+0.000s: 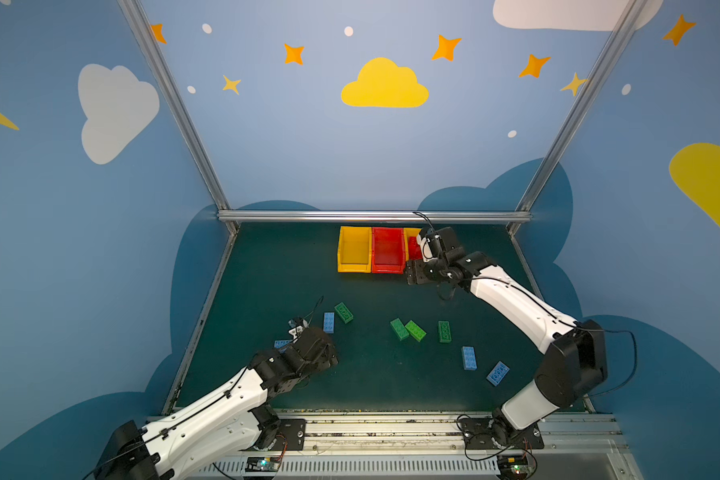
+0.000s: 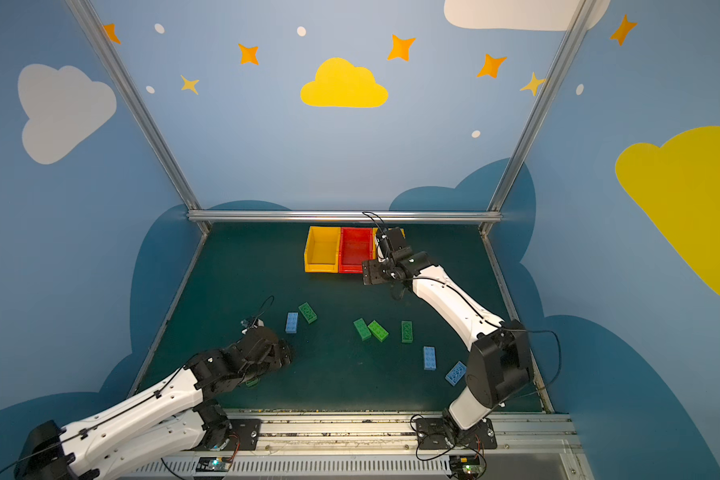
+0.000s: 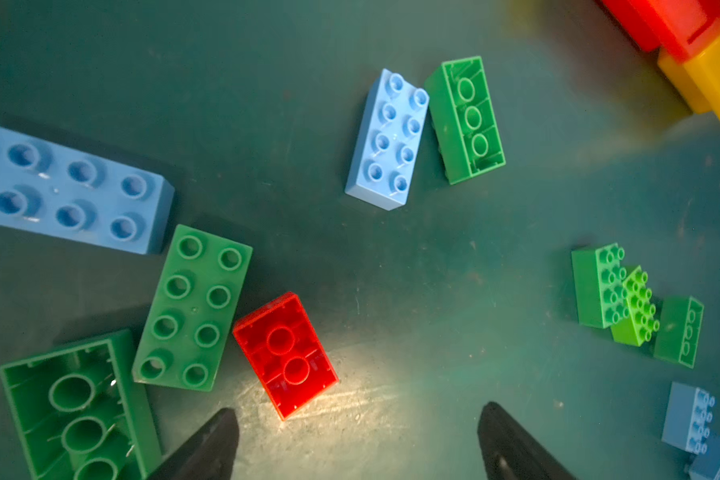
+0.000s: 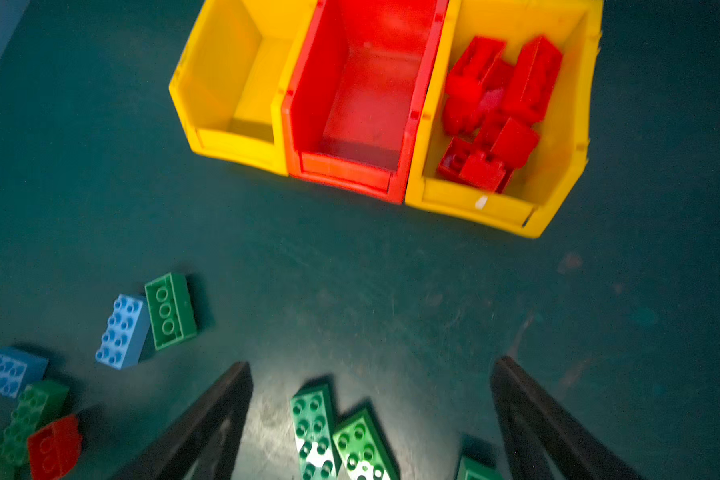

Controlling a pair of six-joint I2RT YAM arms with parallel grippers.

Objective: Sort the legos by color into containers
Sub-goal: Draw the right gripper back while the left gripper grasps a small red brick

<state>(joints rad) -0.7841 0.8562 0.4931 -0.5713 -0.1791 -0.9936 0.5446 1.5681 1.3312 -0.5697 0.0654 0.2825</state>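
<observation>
Here the left gripper is hanging low over the tabletop, its fingers spread wide and gripping nothing. A small red brick is lying hollow side up just ahead of the fingertips, nearer one finger than the other and touching neither. Just beside it, further out on that same side, a green brick is sitting studs up. An upturned green brick is lying next to that one, level with the finger. A big blue brick is resting beyond those two. Well ahead of the gripper, a light blue brick and a hollow green brick are lying side by side, touching at one corner.

The right gripper is likewise standing spread and holding nothing. A pair of green bricks is lying studs up on the tabletop, showing in the gap between its fingers. Well ahead of the fingertips the three bins are standing in a row, walls touching. The red bin is sitting in the middle, with a yellow bin on one side. The other yellow bin is holding a heap of red bricks. In both top views the right arm is covering most of that last bin.
</observation>
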